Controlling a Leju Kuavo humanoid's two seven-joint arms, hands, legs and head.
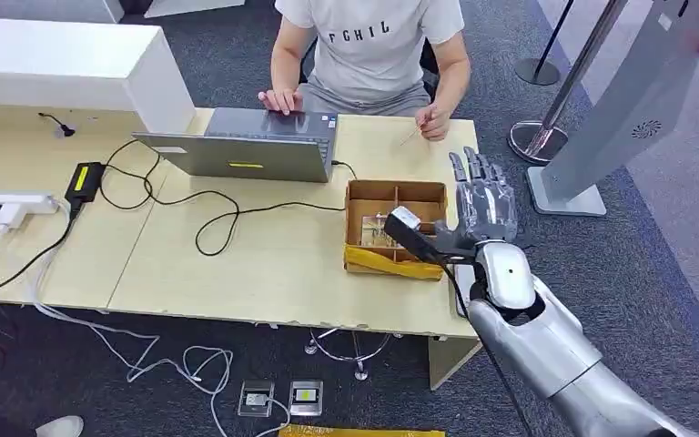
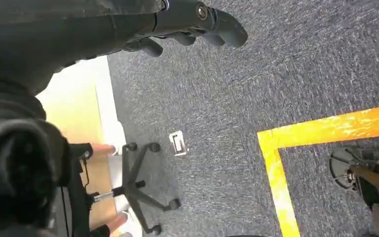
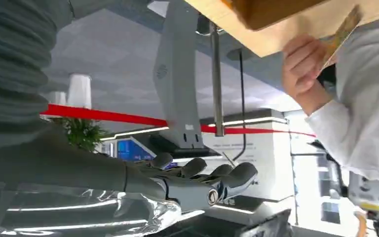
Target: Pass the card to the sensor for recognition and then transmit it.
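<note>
My right robot hand (image 1: 484,205) hovers flat and empty, fingers stretched out and apart, at the right end of the desk (image 1: 237,264) just beside the compartmented wooden box (image 1: 395,228); my left robot hand (image 2: 192,22) hangs over grey carpet with fingers stretched out, holding nothing. Something glossy lies in the box's front compartment, but I cannot tell whether it is the card. Beyond it, a person (image 1: 373,45) sits at a laptop (image 1: 255,146).
</note>
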